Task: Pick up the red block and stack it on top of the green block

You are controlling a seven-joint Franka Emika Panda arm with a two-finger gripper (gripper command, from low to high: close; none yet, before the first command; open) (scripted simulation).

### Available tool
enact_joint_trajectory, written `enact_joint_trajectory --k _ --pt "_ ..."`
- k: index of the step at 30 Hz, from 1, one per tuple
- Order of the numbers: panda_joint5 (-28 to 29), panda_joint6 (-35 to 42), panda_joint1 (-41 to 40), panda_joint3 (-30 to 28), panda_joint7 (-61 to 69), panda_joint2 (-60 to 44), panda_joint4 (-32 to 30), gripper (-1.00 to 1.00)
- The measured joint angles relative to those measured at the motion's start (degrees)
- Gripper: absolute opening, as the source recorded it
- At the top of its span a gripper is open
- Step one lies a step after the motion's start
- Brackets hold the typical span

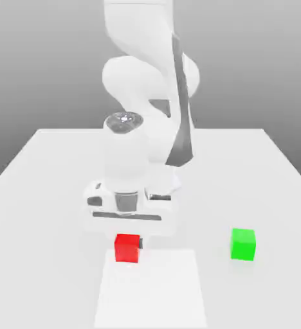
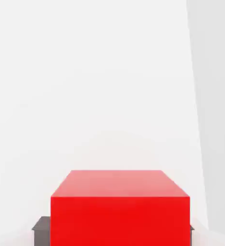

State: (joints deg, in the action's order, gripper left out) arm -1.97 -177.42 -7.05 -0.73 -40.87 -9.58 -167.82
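- The end effector (image 1: 127, 239) is low over the red block (image 1: 127, 248), fingers (image 2: 41, 229) clenched on its sides.
- A shallow grip could let the block slip on lifting.
- The green block (image 1: 243, 244) sits well apart on the desk (image 1: 44, 193), toward the exterior view's right; misalignment there could topple the stack.

The red block (image 1: 127, 248) sits on the surface (image 1: 44, 193), toward the front, directly under the arm's tool (image 1: 127, 236), which comes down on it from above. The green block (image 1: 243, 244) sits on the same surface, well apart from the red block, toward the exterior view's right and about level with it. The arm (image 1: 146, 83) rises behind both.
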Motion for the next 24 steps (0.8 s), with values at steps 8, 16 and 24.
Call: enact_joint_trajectory --k 8,16,24 --pt "2.61 11.56 -0.07 -0.76 -1.89 13.41 -1.85 -1.0" --pt "0.77 18.38 11.05 3.63 12.42 18.38 0.0 -1.0" --pt "-1.75 22.75 25.58 10.06 31.69 19.39 3.38 -1.0"
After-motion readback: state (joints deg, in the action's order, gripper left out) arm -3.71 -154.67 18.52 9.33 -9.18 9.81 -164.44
